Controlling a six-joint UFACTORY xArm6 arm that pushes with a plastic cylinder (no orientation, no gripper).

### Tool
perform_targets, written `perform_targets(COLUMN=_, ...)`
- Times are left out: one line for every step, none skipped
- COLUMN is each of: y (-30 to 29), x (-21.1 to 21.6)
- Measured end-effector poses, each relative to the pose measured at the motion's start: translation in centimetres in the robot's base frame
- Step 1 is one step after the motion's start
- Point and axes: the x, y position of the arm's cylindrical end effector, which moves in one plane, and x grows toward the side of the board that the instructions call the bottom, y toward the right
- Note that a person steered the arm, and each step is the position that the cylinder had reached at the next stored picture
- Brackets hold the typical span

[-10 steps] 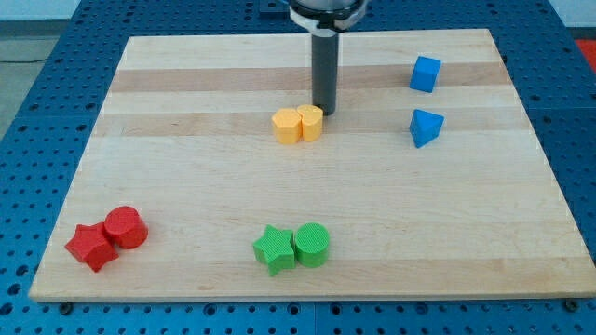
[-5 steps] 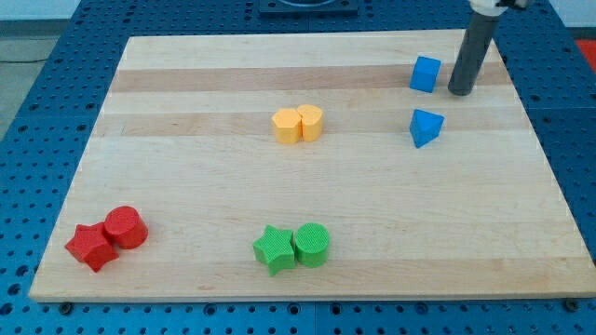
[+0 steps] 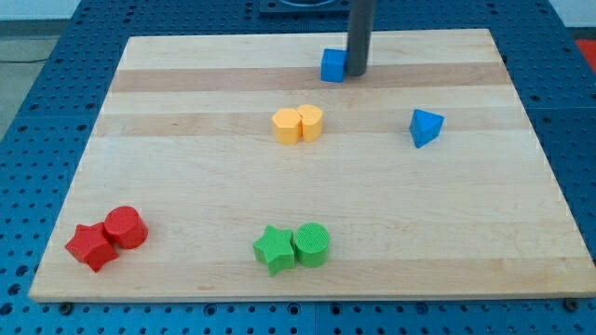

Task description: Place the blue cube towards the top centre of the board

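Note:
The blue cube (image 3: 332,65) sits near the view's top, close to the board's centre line. My tip (image 3: 357,72) stands right against the cube's right side, touching it. The dark rod rises straight up from there and leaves the view at the top edge.
A blue triangular block (image 3: 426,127) lies at the right. Two yellow blocks (image 3: 298,124) sit together at the centre. A green star (image 3: 273,248) and green cylinder (image 3: 312,244) lie at the bottom centre. A red star (image 3: 91,246) and red cylinder (image 3: 125,227) lie at the bottom left.
My tip went from the yellow blocks to the right of the blue cube, then swept left, pushing the cube from the upper right to the top centre.

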Motion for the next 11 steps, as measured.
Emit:
perform_targets(y=-1.8, x=0.0)
perform_targets(y=-2.3, x=0.0)
perform_targets(y=-3.0, x=2.3)
perform_targets(y=-5.2, x=3.0)
perform_targets(y=-6.0, x=2.5)
perform_targets(y=-6.0, x=1.2)
perform_targets(y=-6.0, x=-0.1)
perform_targets(y=-6.0, x=-1.5)
perform_targets(y=-6.0, x=-3.0)
perform_targets(y=-6.0, x=-3.7)
perform_targets(y=-2.0, x=-3.6)
